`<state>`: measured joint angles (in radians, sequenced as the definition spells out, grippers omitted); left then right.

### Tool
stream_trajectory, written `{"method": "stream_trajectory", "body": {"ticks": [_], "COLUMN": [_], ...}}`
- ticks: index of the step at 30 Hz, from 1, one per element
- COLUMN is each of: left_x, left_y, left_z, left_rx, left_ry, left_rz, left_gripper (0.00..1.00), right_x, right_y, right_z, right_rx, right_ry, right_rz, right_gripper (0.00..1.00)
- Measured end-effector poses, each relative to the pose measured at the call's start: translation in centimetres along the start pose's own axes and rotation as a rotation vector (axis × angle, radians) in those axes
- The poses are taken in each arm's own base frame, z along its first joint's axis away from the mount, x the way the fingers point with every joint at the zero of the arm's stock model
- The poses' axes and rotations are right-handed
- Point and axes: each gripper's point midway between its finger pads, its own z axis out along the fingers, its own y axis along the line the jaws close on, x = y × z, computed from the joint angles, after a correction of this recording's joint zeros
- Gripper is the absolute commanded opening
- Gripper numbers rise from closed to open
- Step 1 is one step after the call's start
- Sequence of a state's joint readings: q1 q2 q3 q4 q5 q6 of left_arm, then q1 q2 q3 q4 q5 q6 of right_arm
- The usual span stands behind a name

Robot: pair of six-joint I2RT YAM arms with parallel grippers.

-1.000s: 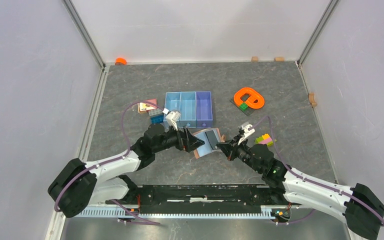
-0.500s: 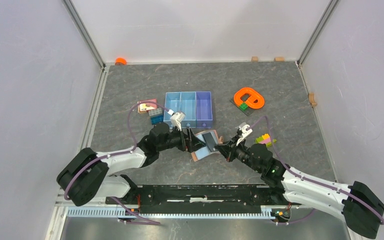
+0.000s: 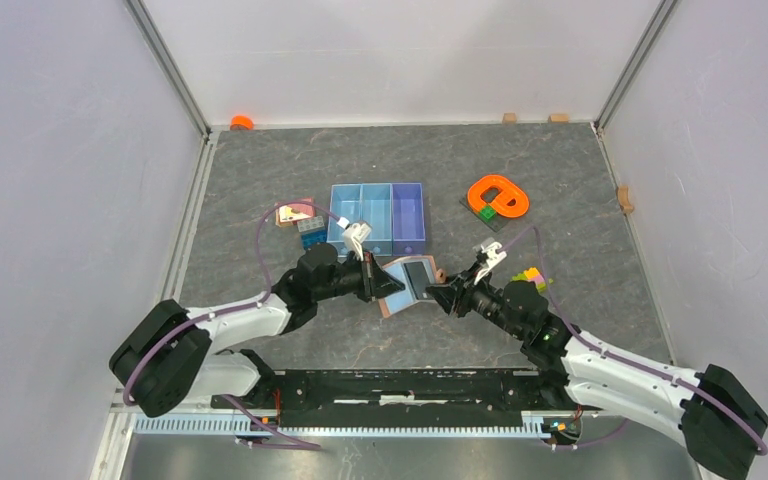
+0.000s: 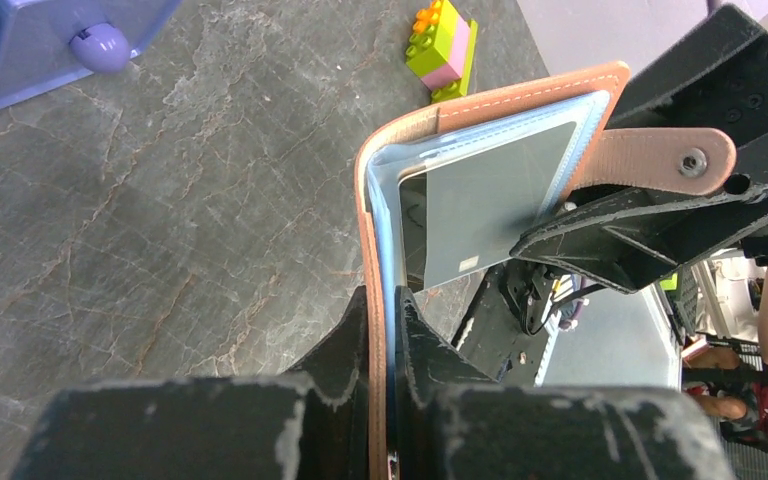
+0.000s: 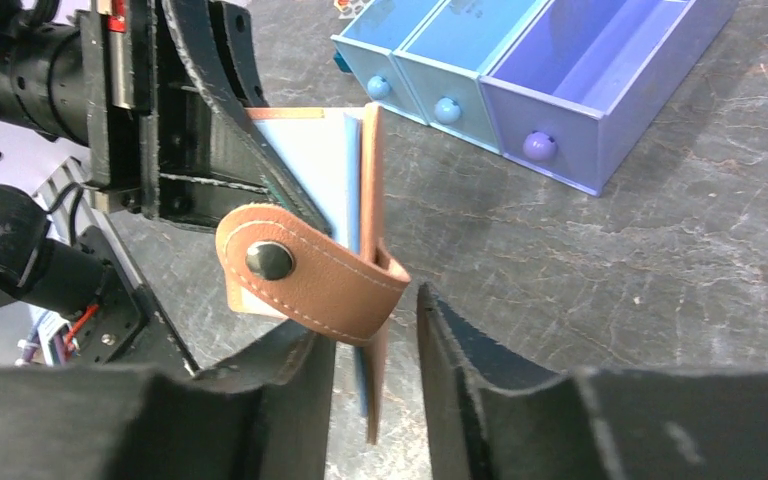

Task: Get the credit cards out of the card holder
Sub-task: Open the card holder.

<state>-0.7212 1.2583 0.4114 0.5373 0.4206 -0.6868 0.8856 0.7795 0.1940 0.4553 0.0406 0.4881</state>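
Salmon-brown leather, stitched along the rim, made up the card holder (image 3: 412, 284), folded open and held on edge between the two arms, just in front of the blue tray (image 3: 378, 218) on the grey marbled desk (image 3: 360, 160). The left claw (image 4: 385, 312) was clamped tight on one flap, its scuffed black fingers pressing the leather from both sides. The right claw (image 5: 372, 322) stood parted around the other flap's edge, with a gap on one side. The rounded closure tab (image 5: 300, 275), with its metal snap, curled beside one finger.

The left wrist view and the top external view showed the smooth grey-blue pocket (image 4: 388, 215) with a dark credit card (image 4: 480, 205) lying flat inside. The right wrist view showed the tray's round knobs (image 5: 532, 146) instead. Bright toy bricks (image 4: 444, 45) lay apart on the desk.
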Motion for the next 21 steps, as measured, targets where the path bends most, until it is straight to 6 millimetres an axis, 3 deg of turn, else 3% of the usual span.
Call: {"method": "stream_trajectory", "body": {"ticks": [6, 10, 14, 16, 21], "left_x": [0.7, 1.1, 1.5, 1.7, 1.2], "left_y": [0.6, 0.6, 0.6, 0.7, 2.1], "left_z": [0.0, 0.5, 0.6, 0.6, 0.5], "left_rx": [-0.033, -0.029, -0.024, -0.03, -0.126], "left_ry": [0.045, 0.084, 0.115, 0.123, 0.113], "left_rz": [-0.017, -0.027, -0.037, -0.037, -0.037], "left_gripper": [0.02, 0.02, 0.04, 0.11, 0.37], "right_x": [0.7, 1.8, 2.9, 3.0, 2.7], "right_y": [-1.0, -0.8, 0.0, 0.2, -0.2], "right_z": [0.3, 0.5, 0.7, 0.6, 0.6], "right_rx": [-0.038, -0.098, -0.162, -0.178, -0.163], "right_ry": [0.059, 0.117, 0.175, 0.184, 0.175], "right_rz": [0.017, 0.039, 0.063, 0.074, 0.107], "right_gripper": [0.51, 0.39, 0.11, 0.0, 0.0]}}
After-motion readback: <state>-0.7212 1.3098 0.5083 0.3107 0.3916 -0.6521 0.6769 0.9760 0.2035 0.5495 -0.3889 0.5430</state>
